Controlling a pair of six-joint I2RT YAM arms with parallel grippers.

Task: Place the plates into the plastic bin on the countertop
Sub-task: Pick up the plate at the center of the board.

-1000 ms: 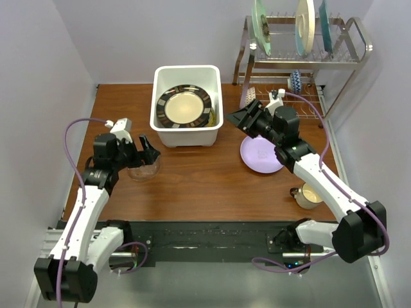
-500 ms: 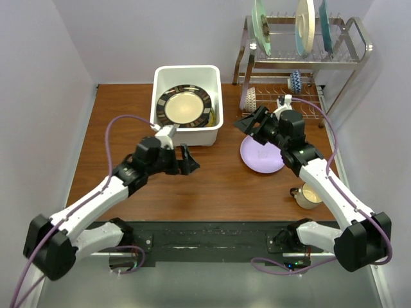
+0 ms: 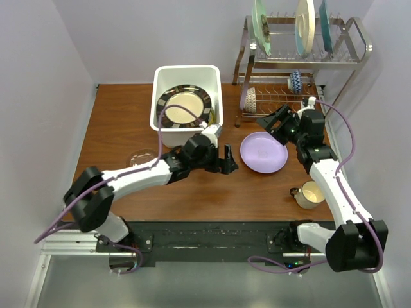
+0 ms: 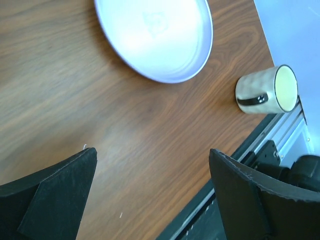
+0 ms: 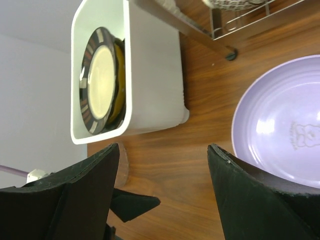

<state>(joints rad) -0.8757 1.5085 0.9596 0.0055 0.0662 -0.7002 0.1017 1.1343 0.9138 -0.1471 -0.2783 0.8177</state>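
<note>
The white plastic bin [image 3: 217, 126] stands at the back of the wooden countertop [image 3: 115, 122] and holds a black-rimmed striped plate [image 3: 184, 106]. The right wrist view shows the bin [image 5: 152, 75] and the striped plate [image 5: 99, 85] resting on a yellowish plate. A lilac plate [image 3: 264, 152] lies flat to the bin's right. It also shows in the left wrist view [image 4: 155, 35] and the right wrist view [image 5: 280, 120]. A clear glass plate [image 3: 142, 156] lies at the left. My left gripper [image 3: 228, 160] is open and empty, just left of the lilac plate. My right gripper [image 3: 273, 123] is open and empty above the lilac plate's far edge.
A metal dish rack [image 3: 302, 58] at the back right holds three large upright plates and dotted dishes [image 3: 295, 80]. A cream mug [image 3: 308, 194] stands near the right front, also in the left wrist view [image 4: 267, 90]. The black rail [image 3: 212, 240] runs along the near edge.
My left arm swung from the clear glass plate at the left across to the lilac plate. My right gripper drew back to the right, uncovering the lilac plate.
</note>
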